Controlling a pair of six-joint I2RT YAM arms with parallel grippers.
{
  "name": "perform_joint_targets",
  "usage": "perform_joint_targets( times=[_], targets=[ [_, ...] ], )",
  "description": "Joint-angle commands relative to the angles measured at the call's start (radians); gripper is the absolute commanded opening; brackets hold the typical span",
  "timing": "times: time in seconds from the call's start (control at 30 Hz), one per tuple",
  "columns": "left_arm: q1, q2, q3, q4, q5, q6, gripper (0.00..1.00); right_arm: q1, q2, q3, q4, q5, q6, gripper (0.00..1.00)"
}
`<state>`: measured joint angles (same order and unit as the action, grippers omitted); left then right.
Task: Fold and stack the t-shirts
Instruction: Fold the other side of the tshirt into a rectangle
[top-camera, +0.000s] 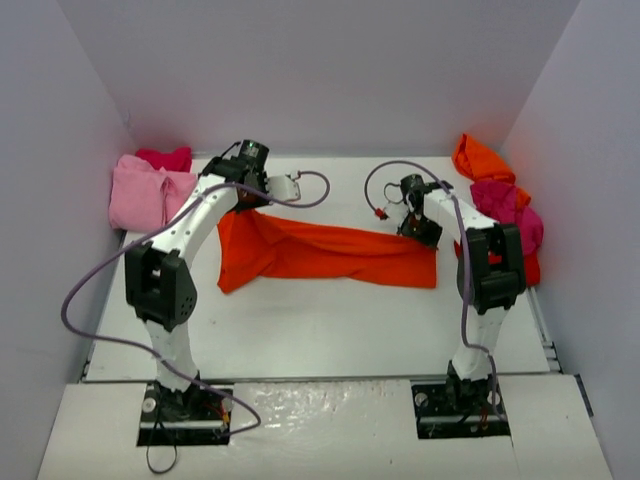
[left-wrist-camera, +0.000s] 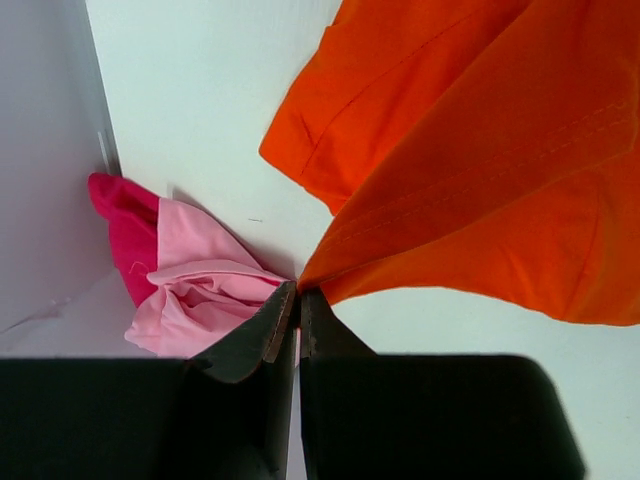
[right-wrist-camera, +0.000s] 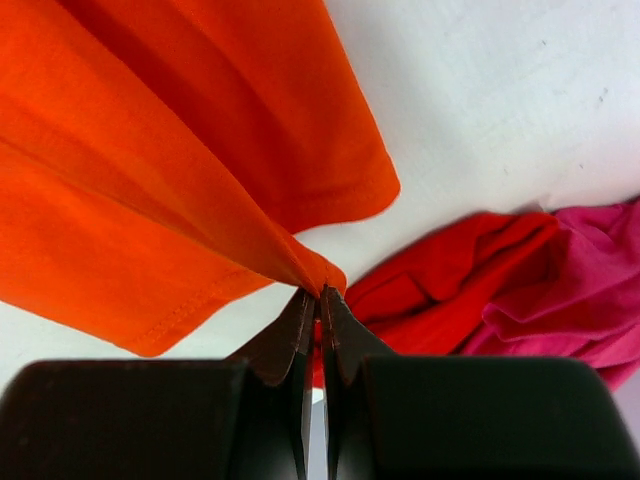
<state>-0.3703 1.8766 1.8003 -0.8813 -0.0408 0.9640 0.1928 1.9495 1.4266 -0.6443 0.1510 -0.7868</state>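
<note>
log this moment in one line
left gripper: shut on orange-red t-shirt | right gripper: shut on it too | shirt: spread between them

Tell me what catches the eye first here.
An orange-red tee stretches across the table, its ends pinched in the shut left gripper and right gripper. A pink pile sits far left; a mixed pile of orange, magenta and red sits far right.

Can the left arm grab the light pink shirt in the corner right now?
Probably not yet. The left gripper is shut on the bright orange-red cloth t-shirt, so it is busy. The light pink cloth t-shirt lies nearby with nothing between; after letting go, likely yes.
</note>
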Motion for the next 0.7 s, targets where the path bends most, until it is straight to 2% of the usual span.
perform_joint_targets(
  times=[0.0,0.23,0.47,0.67],
  targets=[
    [0.036,0.045,0.105,0.003,0.011,0.043,0.0,0.0,0.034,0.082,-0.012,-0.012,-0.005,0.0],
    [0.077,0.127,0.215,-0.024,0.031,0.076,0.0,-0.003,0.072,0.115,-0.012,-0.016,-0.004,0.0],
    [0.095,0.11,0.287,-0.116,0.071,0.111,0.0,-0.012,0.09,0.115,-0.011,-0.025,-0.006,0.0],
    [0.105,0.131,0.284,-0.11,0.032,0.151,0.0,-0.008,0.136,0.169,-0.011,-0.022,0.023,0.0]
  ],
)
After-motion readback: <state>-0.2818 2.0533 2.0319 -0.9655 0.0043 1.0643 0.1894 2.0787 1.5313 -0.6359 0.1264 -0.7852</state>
